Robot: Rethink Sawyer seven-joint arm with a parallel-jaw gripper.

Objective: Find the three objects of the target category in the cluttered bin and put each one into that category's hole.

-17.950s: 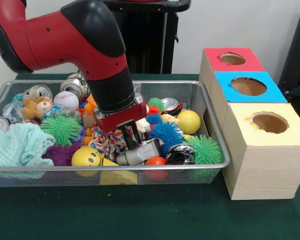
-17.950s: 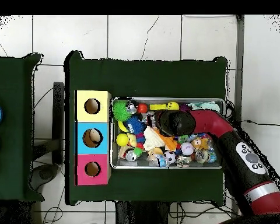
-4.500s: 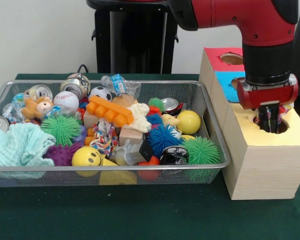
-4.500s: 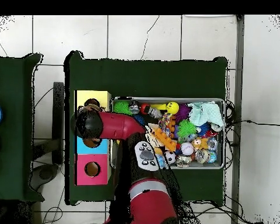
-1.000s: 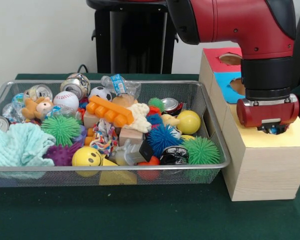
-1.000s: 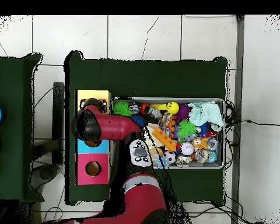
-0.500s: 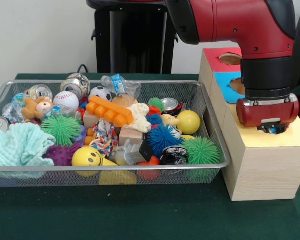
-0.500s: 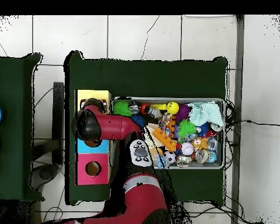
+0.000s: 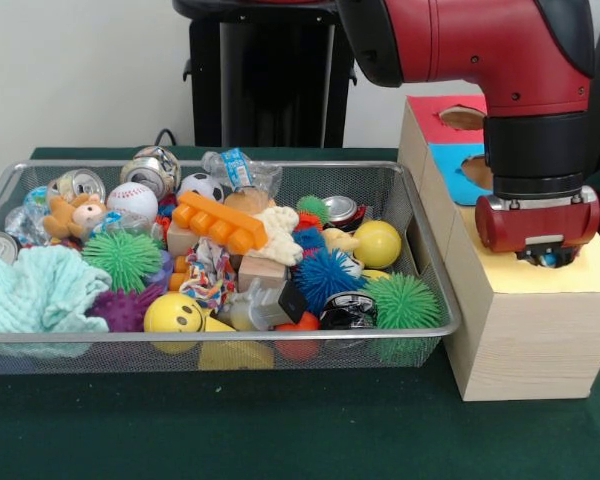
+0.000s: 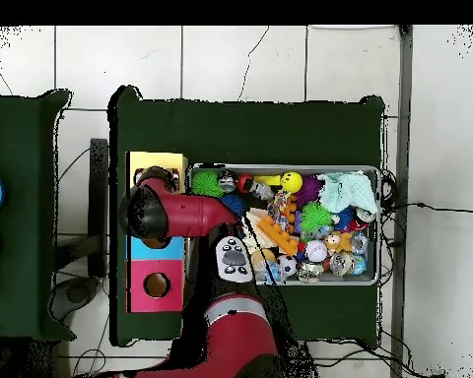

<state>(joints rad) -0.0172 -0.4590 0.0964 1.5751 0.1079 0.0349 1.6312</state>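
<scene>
Fabric of the spotted kind, a small limp whitish piece with bright multicolour blotches, is seen among the clutter near the middle of the wide silver wire-mesh bin; it is judged light, soft and floppy, best pinched at a raised fold. It is hemmed in by a green spiky rubber ball at nine o'clock, an orange toothed plastic block at twelve o'clock and a yellow smiley ball at seven o'clock. The red-cased gripper is lowered over the round hole in the yellow-topped pale wooden box, the hole being hidden beneath it; its fingers are partly apart.
</scene>
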